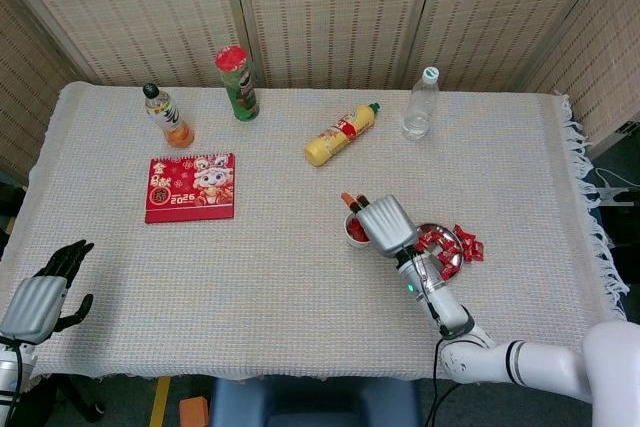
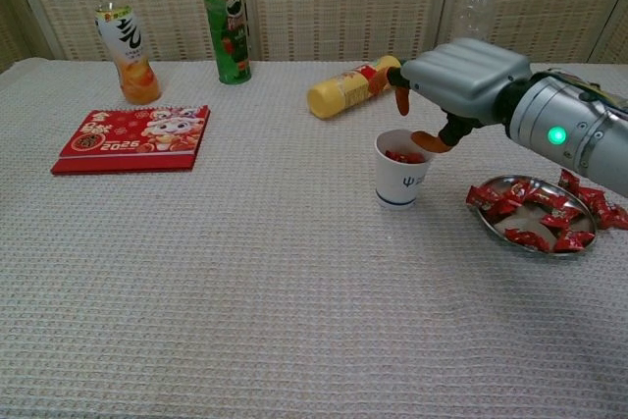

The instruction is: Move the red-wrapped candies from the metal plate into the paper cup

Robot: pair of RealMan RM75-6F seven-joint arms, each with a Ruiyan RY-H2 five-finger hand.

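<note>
A white paper cup stands right of the table's middle, with red-wrapped candies inside. My right hand hovers just above the cup, its fingers spread apart and nothing held. To the cup's right lies the metal plate with several red candies in it, and a few more lie on the cloth by its far edge. My left hand rests off the table's near-left corner, holding nothing, fingers loosely apart.
A yellow squeeze bottle lies behind the cup. A clear water bottle, a green chip can and an orange drink bottle stand along the back. A red calendar lies flat at the left.
</note>
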